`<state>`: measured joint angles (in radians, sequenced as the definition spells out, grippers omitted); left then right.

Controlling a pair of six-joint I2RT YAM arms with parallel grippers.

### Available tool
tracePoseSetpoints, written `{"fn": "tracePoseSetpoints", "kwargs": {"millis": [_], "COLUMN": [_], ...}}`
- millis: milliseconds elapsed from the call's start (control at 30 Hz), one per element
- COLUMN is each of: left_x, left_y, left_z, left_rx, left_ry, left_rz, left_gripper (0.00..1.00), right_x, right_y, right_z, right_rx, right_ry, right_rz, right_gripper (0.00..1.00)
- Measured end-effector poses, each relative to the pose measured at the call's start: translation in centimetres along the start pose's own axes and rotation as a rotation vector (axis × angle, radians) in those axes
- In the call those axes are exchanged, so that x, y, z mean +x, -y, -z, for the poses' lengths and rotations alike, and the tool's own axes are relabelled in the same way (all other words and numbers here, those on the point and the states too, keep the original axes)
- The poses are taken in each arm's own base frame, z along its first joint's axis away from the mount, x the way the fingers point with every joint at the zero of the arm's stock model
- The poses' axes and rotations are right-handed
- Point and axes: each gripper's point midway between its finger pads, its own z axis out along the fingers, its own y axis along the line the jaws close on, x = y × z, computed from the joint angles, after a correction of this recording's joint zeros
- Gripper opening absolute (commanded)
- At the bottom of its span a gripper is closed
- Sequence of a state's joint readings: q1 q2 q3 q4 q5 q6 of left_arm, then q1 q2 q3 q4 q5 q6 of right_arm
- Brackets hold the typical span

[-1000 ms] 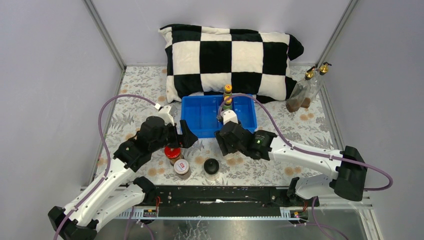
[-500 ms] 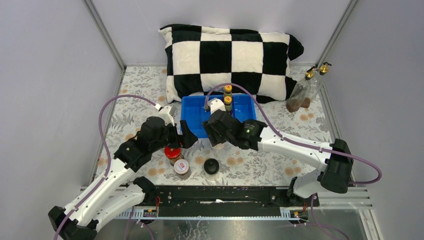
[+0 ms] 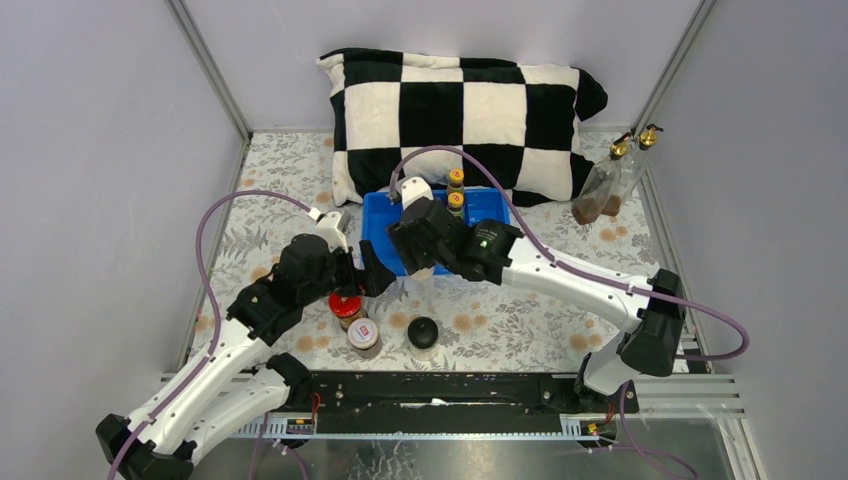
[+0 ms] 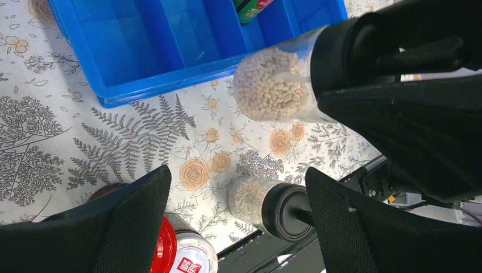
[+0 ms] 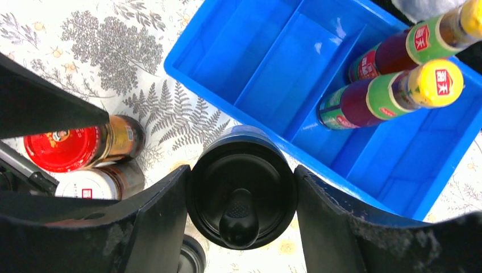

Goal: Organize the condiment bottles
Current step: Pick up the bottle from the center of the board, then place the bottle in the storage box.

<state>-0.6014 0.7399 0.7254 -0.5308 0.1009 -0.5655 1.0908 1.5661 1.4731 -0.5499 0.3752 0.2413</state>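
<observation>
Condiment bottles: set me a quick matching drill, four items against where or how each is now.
1 yellow-capped sauce bottles
2 gold-spouted glass bottles
3 red-lidded jar
4 right gripper

A far right corner of the table
B shut on a black-capped jar
C in the blue tray
D beside the white-lidded jar

Pairs: 1-C, 2-A, 3-D, 4-B

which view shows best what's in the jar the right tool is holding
Left wrist: the held jar shows side-on, full of pale grains. Right wrist shows only its black cap; top view hides it under the arm.
</observation>
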Motion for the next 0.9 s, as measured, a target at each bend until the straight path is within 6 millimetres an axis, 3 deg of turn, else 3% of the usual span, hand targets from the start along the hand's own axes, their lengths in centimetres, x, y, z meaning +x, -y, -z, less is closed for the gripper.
{"fn": "tracePoseSetpoints", "kwargs": {"millis": [200,600,900], "left_x": [0.0,0.1,0.1], "left_y": [0.0,0.1,0.1], "left_z": [0.1,0.1,0.1], "left_rx": [0.002,0.008,0.009], "left_ry": [0.003,0.000,-0.001], "left_rz": [0.000,-0.001,-0.001], "left_gripper": [0.92,0.92,0.92], "right_x": [-1.6,-5.5,-4.8], "right_y": [0.5,5.6,8.7], "right_z": [-1.4,-5.3,-8.4], "right_rx": [0.017,0.066,0.077], "right_ry": [0.007,0.005,-0.054], "right_rz": [0.004,-0.055,-0.089], "right_gripper": [0.62,0.62,0.62]}}
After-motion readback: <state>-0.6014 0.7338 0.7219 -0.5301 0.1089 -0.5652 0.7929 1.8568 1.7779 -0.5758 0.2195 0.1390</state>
